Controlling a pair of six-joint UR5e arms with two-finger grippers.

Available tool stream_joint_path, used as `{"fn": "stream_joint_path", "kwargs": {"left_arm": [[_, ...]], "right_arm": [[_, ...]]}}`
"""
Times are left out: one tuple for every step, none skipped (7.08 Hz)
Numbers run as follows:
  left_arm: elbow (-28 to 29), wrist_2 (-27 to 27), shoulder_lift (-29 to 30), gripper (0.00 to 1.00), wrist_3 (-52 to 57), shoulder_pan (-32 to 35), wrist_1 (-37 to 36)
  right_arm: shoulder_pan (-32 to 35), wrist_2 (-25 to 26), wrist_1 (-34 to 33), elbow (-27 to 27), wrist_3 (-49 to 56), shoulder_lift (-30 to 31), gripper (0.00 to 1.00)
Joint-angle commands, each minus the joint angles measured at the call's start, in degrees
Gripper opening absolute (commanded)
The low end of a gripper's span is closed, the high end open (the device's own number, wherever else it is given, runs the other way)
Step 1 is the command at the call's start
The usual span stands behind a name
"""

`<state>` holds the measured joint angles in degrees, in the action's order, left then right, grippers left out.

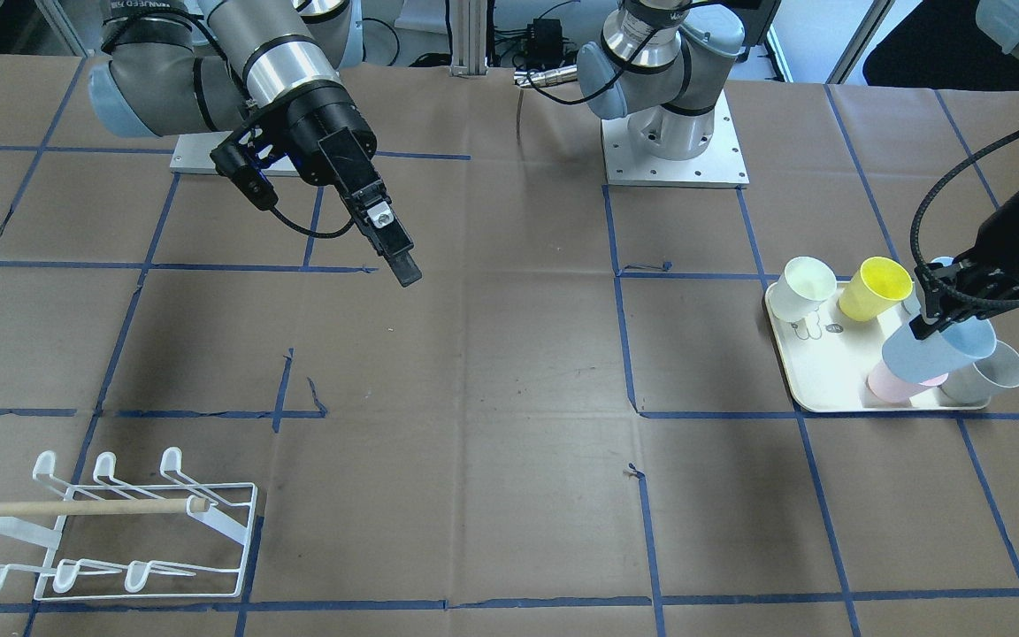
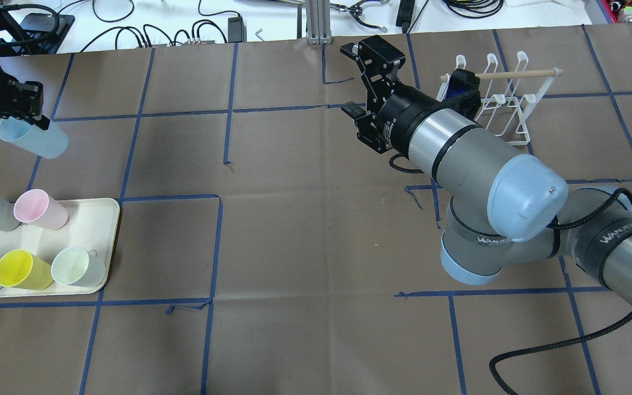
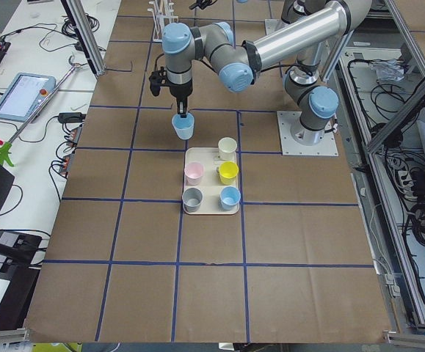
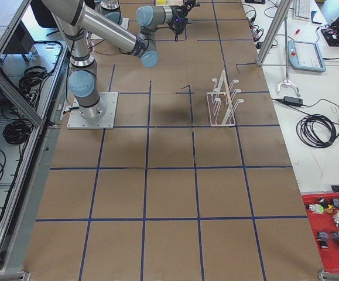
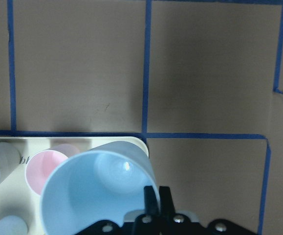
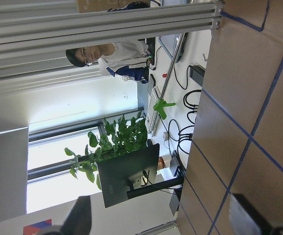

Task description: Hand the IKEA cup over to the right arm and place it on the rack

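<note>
As the front-facing view shows, the left hand clamps the blue cup by its rim, raised near the tray. Overhead, the right hand hangs spread, well apart from the tray. Wrist view: that thin rim pinch risks slipping at hand-over.

Robotics laboratory: brown paper-covered, blue-taped table is carrying bolted silver-grey arms; white cable-strewn bench is running beyond the right claw.

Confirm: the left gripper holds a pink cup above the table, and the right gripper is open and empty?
Wrong colour: the left gripper holds a light blue cup, as the overhead exterior view shows. The right gripper is open and empty.
</note>
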<state>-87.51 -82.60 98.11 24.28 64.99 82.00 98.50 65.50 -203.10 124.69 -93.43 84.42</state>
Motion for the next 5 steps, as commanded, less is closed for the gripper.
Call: {"fn": "stream_joint_path", "kwargs": {"left_arm": [[-0.99,13.81,-0.11,0.0,0.06,2.31,-6.73],[-2.39,17.44,-0.2,0.0,0.06,4.94,-11.81],[-4.93,22.96,-0.2,0.0,0.23,7.49,-18.65],[-8.78,26.23,-1.24,0.0,0.41,9.69,-28.64],[-12.91,30.09,-2.3,0.0,0.67,11.19,-38.48]], "right_arm": [[0.03,-0.02,0.07,-0.23,0.7,-0.22,1.0],[0.03,-0.02,0.33,-0.23,0.79,-0.4,1.0],[0.03,-0.02,0.07,-0.23,0.79,-0.31,1.0],[0.03,-0.02,0.24,-0.23,0.88,-0.4,1.0],[0.03,-0.02,0.16,-0.23,0.79,-0.4,1.0]]}}
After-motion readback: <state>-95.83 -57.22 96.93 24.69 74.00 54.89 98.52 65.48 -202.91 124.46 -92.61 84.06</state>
